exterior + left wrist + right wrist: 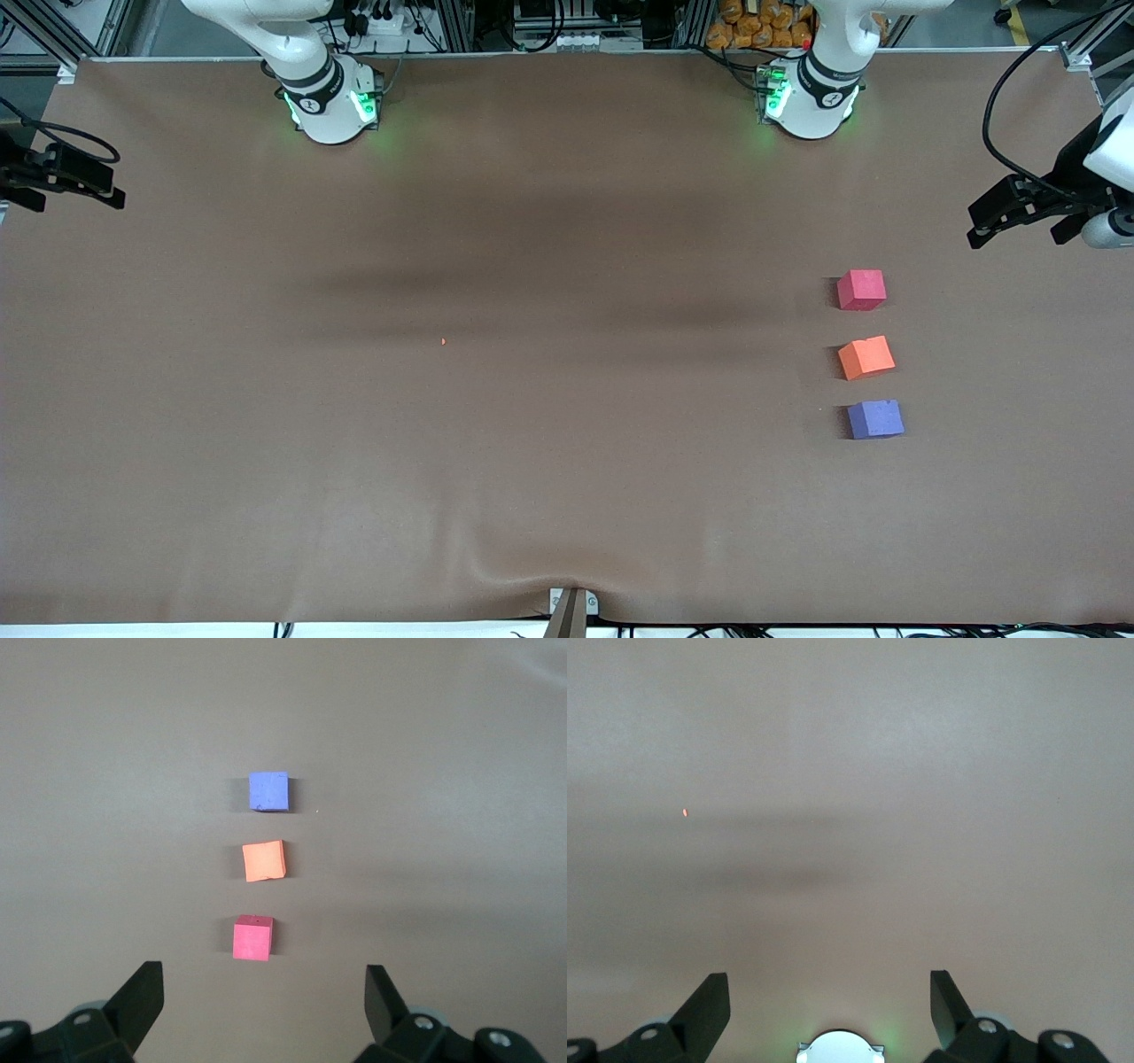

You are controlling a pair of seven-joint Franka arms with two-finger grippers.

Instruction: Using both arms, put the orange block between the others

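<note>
Left wrist view, orange block (264, 860) on table, apart from spread, empty left hand (264, 1005)

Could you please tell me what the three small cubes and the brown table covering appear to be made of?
The orange block, red cube and purple cube look like foam: matte, no shine, slightly soft edges; light plastic can't be excluded. The table covering seems a thin brown sheet, perhaps paper or cloth: dull finish, with a raised wrinkle at the edge nearest the front camera.
</note>
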